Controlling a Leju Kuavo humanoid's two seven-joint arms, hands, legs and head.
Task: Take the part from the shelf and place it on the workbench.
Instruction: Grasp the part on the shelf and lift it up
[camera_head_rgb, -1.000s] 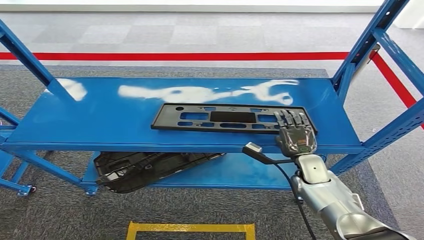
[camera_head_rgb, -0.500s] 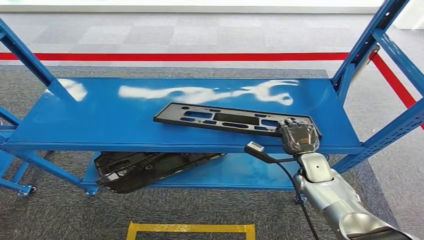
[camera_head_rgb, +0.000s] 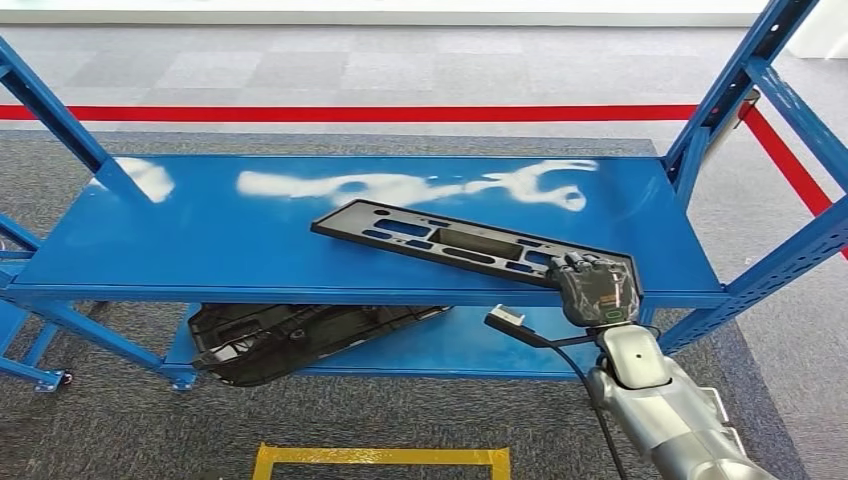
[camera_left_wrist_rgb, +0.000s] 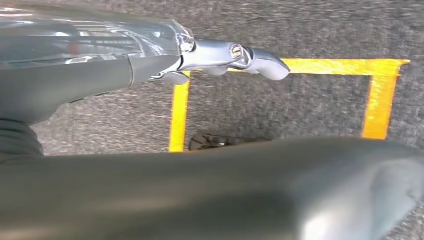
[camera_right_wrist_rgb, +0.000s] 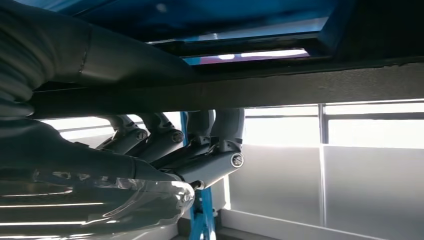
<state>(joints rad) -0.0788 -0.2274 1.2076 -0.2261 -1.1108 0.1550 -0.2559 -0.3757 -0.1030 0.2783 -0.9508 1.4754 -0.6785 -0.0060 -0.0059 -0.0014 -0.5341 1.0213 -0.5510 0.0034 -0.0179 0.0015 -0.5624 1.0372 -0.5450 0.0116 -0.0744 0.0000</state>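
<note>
Right hand (camera_head_rgb: 597, 289) clamps the part (camera_head_rgb: 470, 246), a long black plastic panel angled across the blue shelf (camera_head_rgb: 200, 235), at its four-o'clock end, and it looks light but flexy, so that far ten-o'clock end may droop and swing.

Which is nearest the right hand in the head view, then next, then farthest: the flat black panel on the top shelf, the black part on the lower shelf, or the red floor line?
1. Flat black panel, gripped by the right hand.
2. Black part, lower shelf, leftward.
3. Red floor line, beyond the shelf.
</note>
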